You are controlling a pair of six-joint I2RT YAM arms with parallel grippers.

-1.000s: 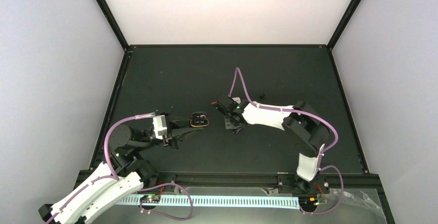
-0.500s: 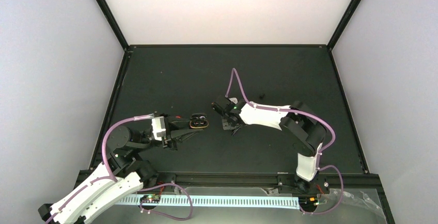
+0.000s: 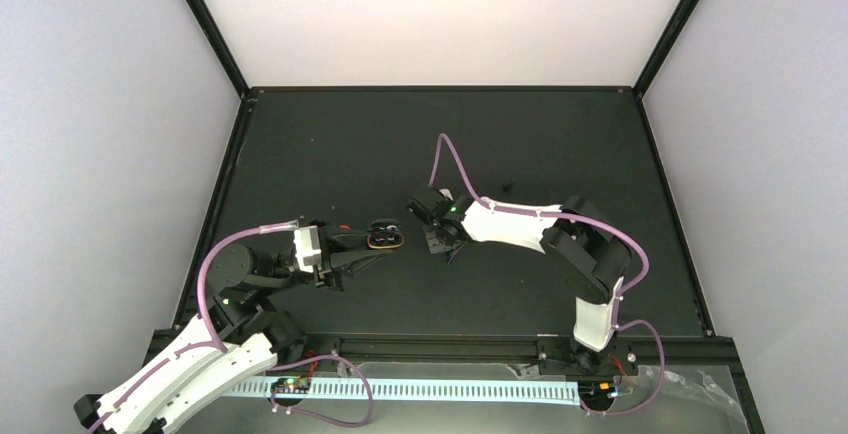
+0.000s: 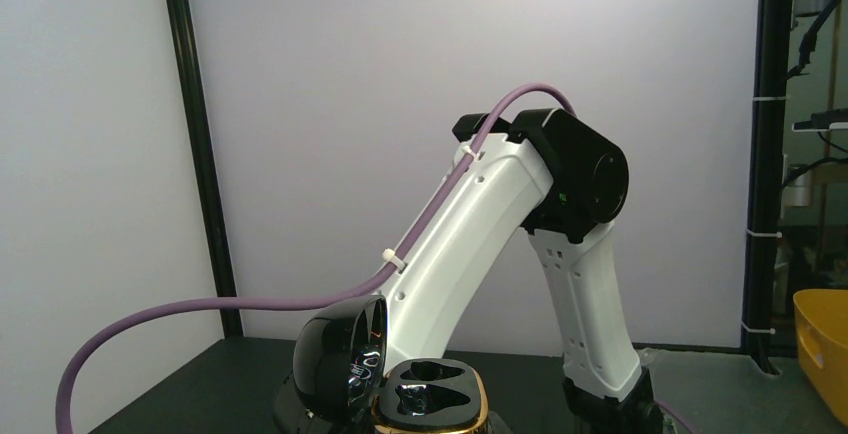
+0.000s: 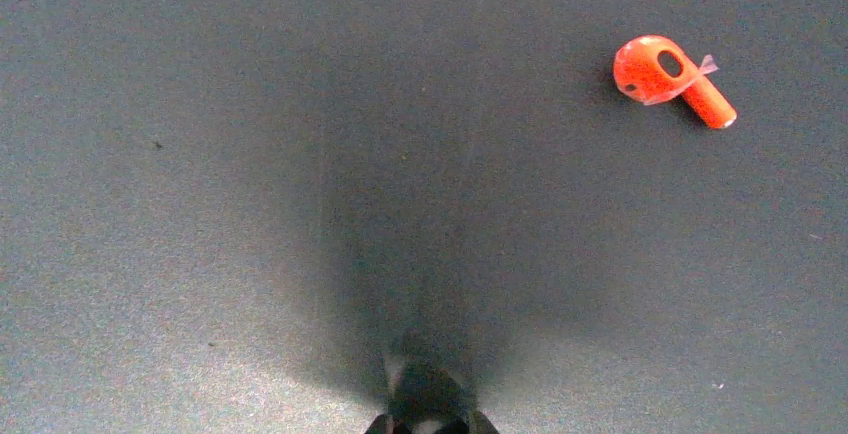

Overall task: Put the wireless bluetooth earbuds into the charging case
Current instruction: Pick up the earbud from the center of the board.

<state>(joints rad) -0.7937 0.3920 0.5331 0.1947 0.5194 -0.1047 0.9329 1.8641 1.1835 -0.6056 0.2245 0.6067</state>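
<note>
The charging case (image 4: pixel 430 399) is glossy black with a gold-orange rim. It stands open, lid (image 4: pixel 338 359) up on the left, and both dark cavities are empty. My left gripper (image 3: pixel 372 243) is shut on the case (image 3: pixel 386 237) and holds it left of the table's middle. One red-orange earbud (image 5: pixel 672 79) lies on the mat at the upper right of the right wrist view, apart from my right gripper (image 5: pixel 425 422). Its fingertips are close together at the bottom edge with nothing red between them. My right gripper (image 3: pixel 443 242) is just right of the case. The second earbud is not visible.
A small black lump (image 3: pixel 507 185) lies on the dark mat behind the right arm. The right arm's white links (image 4: pixel 480 224) rise behind the case in the left wrist view. White walls enclose the table on three sides.
My right gripper has shifted slightly left, toward the case. The left arm and the case have not moved.
</note>
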